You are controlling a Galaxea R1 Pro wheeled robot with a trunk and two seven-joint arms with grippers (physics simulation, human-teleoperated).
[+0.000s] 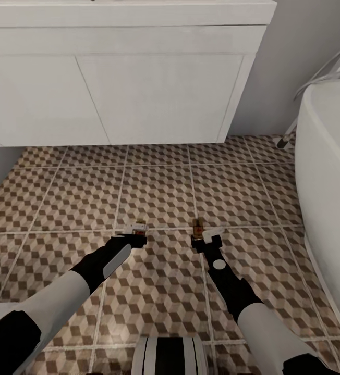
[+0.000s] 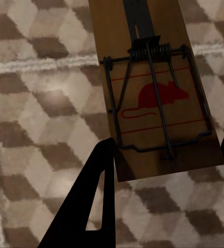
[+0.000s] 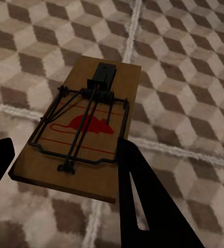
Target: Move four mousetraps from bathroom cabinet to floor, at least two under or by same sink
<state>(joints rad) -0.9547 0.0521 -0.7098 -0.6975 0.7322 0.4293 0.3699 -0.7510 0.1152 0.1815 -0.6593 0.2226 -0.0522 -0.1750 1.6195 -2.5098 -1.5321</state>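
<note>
Two mousetraps, stiff, light wooden slabs best pinched by their long edges, sit clamped in the left gripper and right gripper low over the bathroom floor.

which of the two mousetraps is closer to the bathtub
The mousetrap at the right gripper is closer to the white bathtub. The other mousetrap, at the left gripper, sits farther from the tub.
</note>
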